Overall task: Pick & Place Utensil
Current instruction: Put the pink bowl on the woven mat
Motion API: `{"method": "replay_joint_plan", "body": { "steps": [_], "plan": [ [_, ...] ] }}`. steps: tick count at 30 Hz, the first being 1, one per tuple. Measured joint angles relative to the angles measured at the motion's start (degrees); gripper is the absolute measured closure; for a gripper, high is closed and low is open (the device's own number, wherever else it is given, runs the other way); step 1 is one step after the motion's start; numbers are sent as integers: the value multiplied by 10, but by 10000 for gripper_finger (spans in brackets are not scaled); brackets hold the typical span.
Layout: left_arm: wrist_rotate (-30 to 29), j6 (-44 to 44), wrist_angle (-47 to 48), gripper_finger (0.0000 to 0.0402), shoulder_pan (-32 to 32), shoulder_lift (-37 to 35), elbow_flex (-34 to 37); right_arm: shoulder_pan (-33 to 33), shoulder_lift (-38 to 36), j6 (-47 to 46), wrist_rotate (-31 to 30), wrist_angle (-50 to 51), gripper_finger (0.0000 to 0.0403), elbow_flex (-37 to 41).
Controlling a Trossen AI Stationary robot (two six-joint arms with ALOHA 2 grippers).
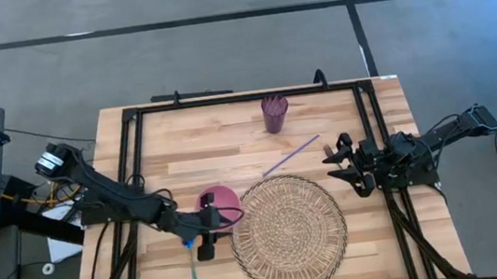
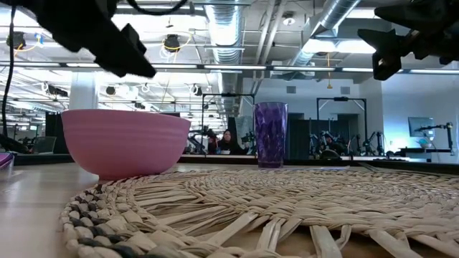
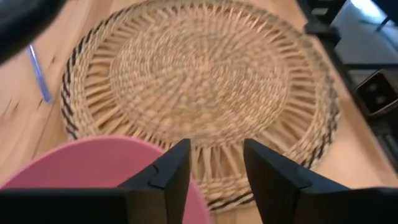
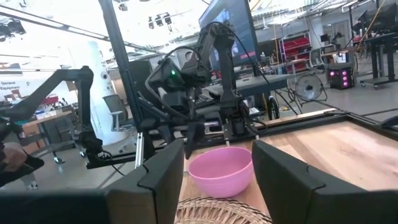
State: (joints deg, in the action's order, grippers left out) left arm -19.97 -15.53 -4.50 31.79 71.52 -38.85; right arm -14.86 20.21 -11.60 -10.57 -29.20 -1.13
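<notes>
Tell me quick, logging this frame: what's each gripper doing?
Left gripper: open, empty, over the pink bowl.
Right gripper: open, empty, by the table's right edge.

Pink bowl (image 1: 221, 200) below left gripper (image 1: 207, 227); mat (image 1: 289, 232) top free.

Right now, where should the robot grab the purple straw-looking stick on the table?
Grab the purple stick near its middle, coming straight down from above. It lies flat and slanted on bare wood between the purple cup and the woven mat, so the tool's fingers should straddle its thin width. The right tool looks nearest.
</notes>
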Motion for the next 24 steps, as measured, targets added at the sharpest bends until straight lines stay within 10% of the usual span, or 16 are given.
{"method": "replay_joint_plan", "body": {
  "steps": [24],
  "plan": [
    [-23,-62,58,236,-2,25,1,0,0,0,0,3,228,0]
  ]
}}
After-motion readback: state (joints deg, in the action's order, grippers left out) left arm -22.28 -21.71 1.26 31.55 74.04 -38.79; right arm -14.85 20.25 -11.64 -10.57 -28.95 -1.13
